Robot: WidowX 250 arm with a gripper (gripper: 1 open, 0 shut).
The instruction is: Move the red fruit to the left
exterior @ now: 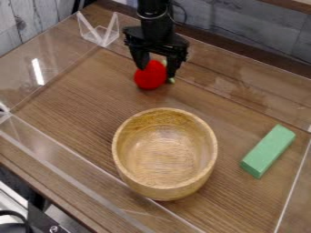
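The red fruit [149,77] is a small bright red toy lying on the wooden table at the back centre, with a speck of green at its right side. My black gripper [158,63] hangs just above it, slightly to the right. Its fingers are spread apart and hold nothing. The fruit rests on the table, free of the fingers.
A wooden bowl [165,152] stands in front of the fruit, near the middle. A green block [268,150] lies at the right. Clear plastic walls [49,55] fence the table on the left, front and right, with a clear bracket [100,30] at the back left.
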